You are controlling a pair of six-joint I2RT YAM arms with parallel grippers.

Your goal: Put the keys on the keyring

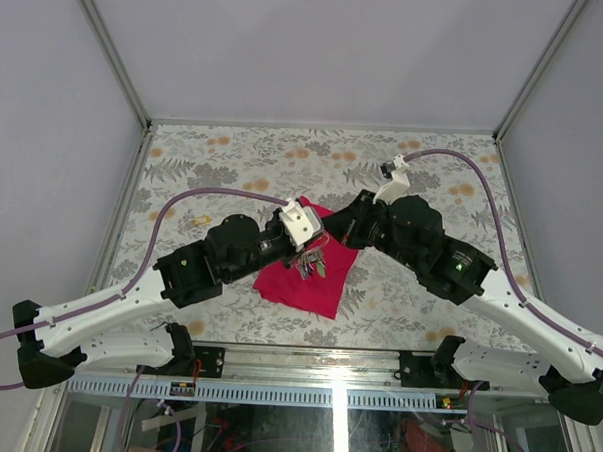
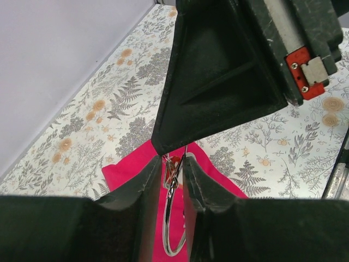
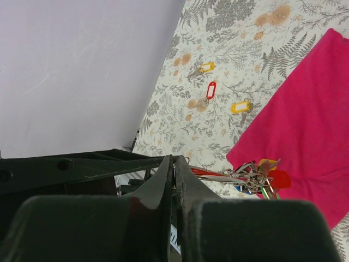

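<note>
The keyring (image 3: 253, 176) hangs in the air between the two grippers, over the magenta cloth (image 1: 314, 287) at the centre of the top view. It is a thin, shiny silver wire ring with a tangled bunch of metal keys and small plastic pieces. In the right wrist view the clearest of these are a flat red plastic head (image 3: 278, 178) at the lower right and bits of yellow, blue and green.

The right gripper (image 3: 174, 161) is clamped tight. Its matte black, wedge-shaped fingers meet along one line, and a thin metal strand of the keyring runs out from between the tips to the bunch.

The left gripper (image 2: 173, 164) has its two black, faintly grainy fingers (image 2: 142, 191) a narrow gap apart at the bottom of its own view, with the silver loop hanging in that gap. Whether the fingers press on the wire cannot be told.

A small red block (image 2: 305, 73) with a screwed-on silver plate sits at the upper right of that view, on the right arm.

The cloth is soft, plain and lies flat with slightly rumpled edges. The table (image 1: 235, 153) has a pale covering printed with grey ferns and orange flowers.

Three small oblong plastic tags lie on it in the upper middle of the right wrist view: yellow (image 3: 206, 67), red (image 3: 211, 89) and yellow (image 3: 240, 106). The small metal bits beside them are too blurred to make out.
</note>
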